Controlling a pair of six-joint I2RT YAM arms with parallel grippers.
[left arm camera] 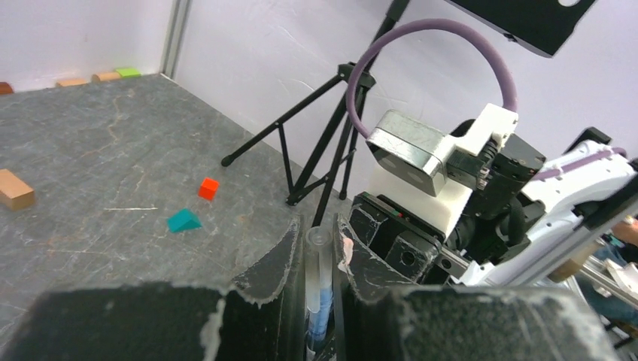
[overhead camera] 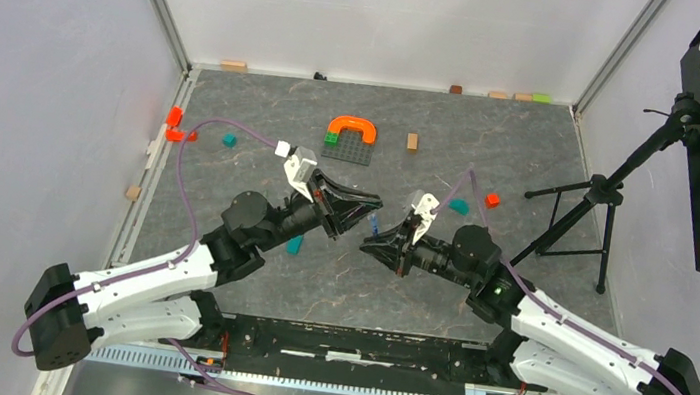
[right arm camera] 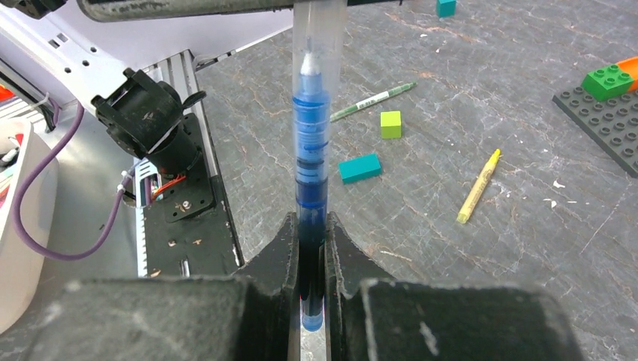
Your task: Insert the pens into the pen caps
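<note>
One of the three pens is being capped. The blue pen (right arm camera: pixel 310 173) has its white tip and front section inside the clear cap (right arm camera: pixel 318 45), so the two are joined. I cannot tell whether the cap is pushed fully home.

The right gripper (right arm camera: pixel 308 233) is closed narrow on the pen's dark rear end. The left gripper (left arm camera: pixel 320 233) pinches the cap, and blue shows through it between the fingers. The two grippers meet above the middle of the table (overhead camera: pixel 336 276), somewhat toward the near side.

Left to do, by my judgement, are the green pen (right arm camera: pixel 372 100) and the yellow pen (right arm camera: pixel 478 186). Both lie loose on the table, with a lime cube (right arm camera: pixel 390 123) and a teal block (right arm camera: pixel 359 168) between them. No caps for them show.

The blue pen stands across the right fingers, roughly square to the way they point, its tip leading toward the left gripper. From above, its long axis runs near to far, leaning slightly left, and the cap sits on the same line.
</note>
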